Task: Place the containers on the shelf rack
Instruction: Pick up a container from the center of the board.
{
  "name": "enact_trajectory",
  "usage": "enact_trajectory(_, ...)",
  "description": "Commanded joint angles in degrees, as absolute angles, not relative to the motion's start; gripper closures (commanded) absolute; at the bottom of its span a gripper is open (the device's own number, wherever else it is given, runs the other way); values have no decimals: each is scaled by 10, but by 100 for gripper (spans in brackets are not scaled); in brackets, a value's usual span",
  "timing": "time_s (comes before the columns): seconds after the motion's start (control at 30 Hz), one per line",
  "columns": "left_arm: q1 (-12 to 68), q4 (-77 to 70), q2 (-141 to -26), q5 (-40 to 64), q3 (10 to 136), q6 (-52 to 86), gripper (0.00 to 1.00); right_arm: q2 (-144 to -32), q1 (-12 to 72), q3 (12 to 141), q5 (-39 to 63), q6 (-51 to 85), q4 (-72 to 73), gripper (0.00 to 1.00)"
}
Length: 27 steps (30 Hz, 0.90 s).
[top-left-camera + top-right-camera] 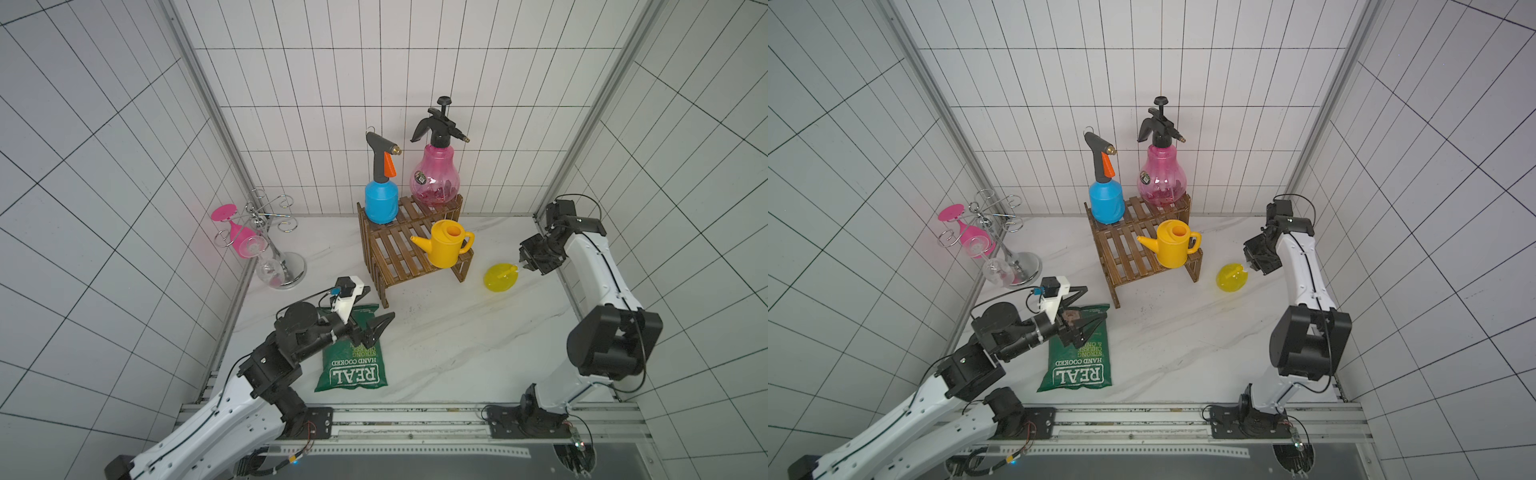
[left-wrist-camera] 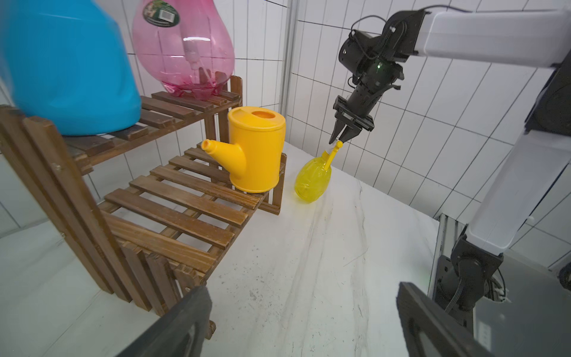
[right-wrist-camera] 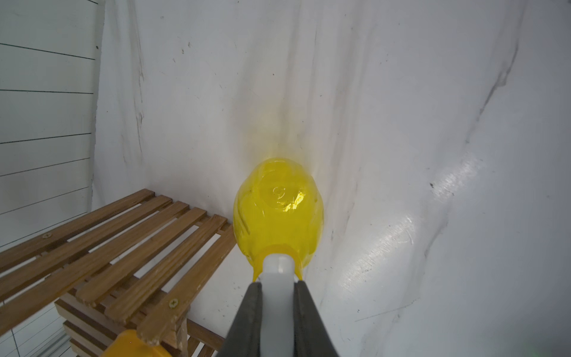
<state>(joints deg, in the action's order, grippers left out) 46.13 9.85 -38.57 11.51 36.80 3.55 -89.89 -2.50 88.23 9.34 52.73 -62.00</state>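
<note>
Pinched in my right jaws is the white head (image 3: 277, 269) of the small yellow spray bottle (image 3: 278, 213), tilted w/ base on or barely off the table (image 3: 432, 123) just beside the shelf rack (image 3: 123, 235), b/c it's the only container not yet up there; my left jaws are spread, empty.

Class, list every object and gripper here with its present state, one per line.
blue sprayer, upright on upper tier of shelf rack.
pink sprayer, upright on upper tier.
yellow watering can, upright on lower tier.
small yellow spray bottle, tilted, off the rack.
right gripper, shut on the bottle's head.
left gripper, open, empty.
crisp bag, lying flat.
wine glasses, hanging upside down.
</note>
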Motion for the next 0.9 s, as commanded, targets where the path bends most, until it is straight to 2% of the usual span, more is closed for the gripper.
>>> enact_trajectory(0.0, 541, 41, -439, 79, 383, -98, 4, -811, -15, 819, 103, 541, -633, 92)
enact_trajectory(0.1, 609, -8, -522, 26, 398, -148, 3, -722, 1, 746, 118, 570, -657, 92)
enact_trajectory(0.27, 674, -97, -667, -26, 450, -139, 5, -612, 52, 661, 140, 657, -679, 92)
enact_trajectory(0.37, 703, -108, -751, -46, 499, -133, 16, -579, 84, 643, 144, 710, -677, 92)
enact_trajectory(0.5, 731, -127, -832, -51, 540, -138, 21, -573, 117, 645, 149, 743, -668, 91)
enact_trajectory(0.87, 747, -114, -959, -138, 645, -157, 50, -576, 147, 652, 177, 763, -647, 91)
